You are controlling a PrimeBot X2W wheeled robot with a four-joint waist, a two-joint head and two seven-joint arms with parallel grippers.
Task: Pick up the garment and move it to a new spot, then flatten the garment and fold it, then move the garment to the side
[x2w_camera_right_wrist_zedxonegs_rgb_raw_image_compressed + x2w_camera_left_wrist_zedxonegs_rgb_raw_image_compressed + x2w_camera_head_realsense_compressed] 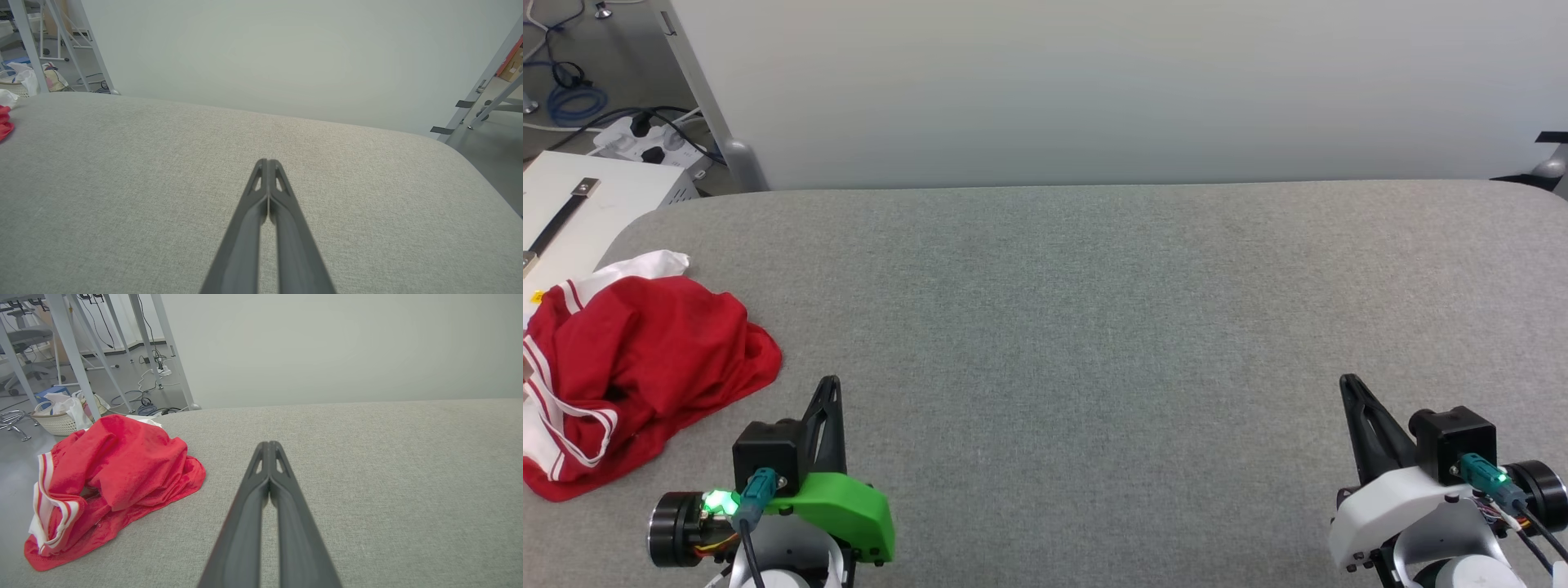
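The garment [637,367] is a red jersey with white, red-striped trim, lying crumpled in a heap at the far left edge of the grey padded table [1094,310]. It shows in the left wrist view as garment [118,477], left of the fingers, and a sliver of garment [5,122] sits at the left edge of the right wrist view. My left gripper [829,382] rests at the lower left, just right of the heap, shut and empty, apart from the cloth. My right gripper [1347,380] rests at the lower right, shut and empty. Left gripper [269,444] and right gripper [267,161] show fingers pressed together.
A pale wall [1094,82] rises behind the table's far edge. Left of the table stand a white box [580,204], cables and a power strip [645,143] on the floor, metal legs [69,347] and a basket [61,416]. More frame legs [486,77] stand at the right.
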